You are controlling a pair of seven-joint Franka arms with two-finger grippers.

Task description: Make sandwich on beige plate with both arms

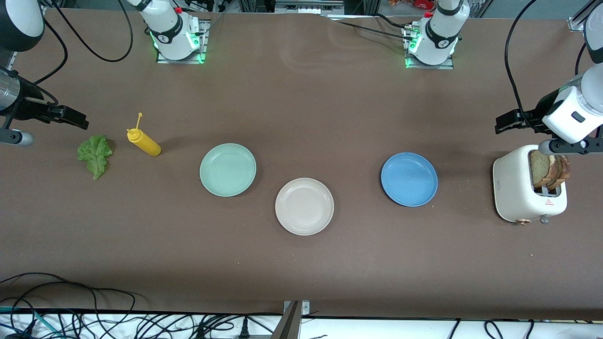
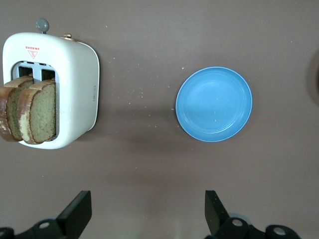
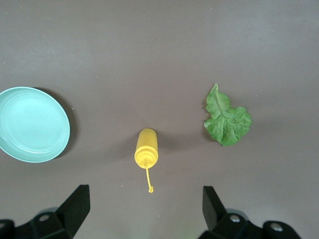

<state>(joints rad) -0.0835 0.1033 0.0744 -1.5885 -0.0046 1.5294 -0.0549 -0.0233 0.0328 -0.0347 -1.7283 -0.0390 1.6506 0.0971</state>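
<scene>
Nothing is assembled yet. The beige plate (image 1: 304,206) sits bare, nearer the front camera than the mint plate (image 1: 228,169) and the blue plate (image 1: 409,179) on either side of it. Two bread slices (image 1: 549,170) stand in the slots of the white toaster (image 1: 523,188) at the left arm's end of the table; the lettuce (image 1: 95,154) lies flat at the right arm's end, beside a yellow squeeze bottle (image 1: 143,141) standing upright.

The left gripper (image 2: 147,211) hangs over bare table near the toaster, fingers apart and empty. The right gripper (image 3: 144,209) hangs near the bottle and lettuce, likewise spread and holding nothing.

The bread looks light and stiff enough to pinch by the crust that stands proud of the slots (squeeze hard and it will likely crumble). The lettuce is thin, limp and ruffled; a raised fold near its rib seems the best hold.

The toaster carries a small red warning triangle with tiny lettering I cannot read.
</scene>
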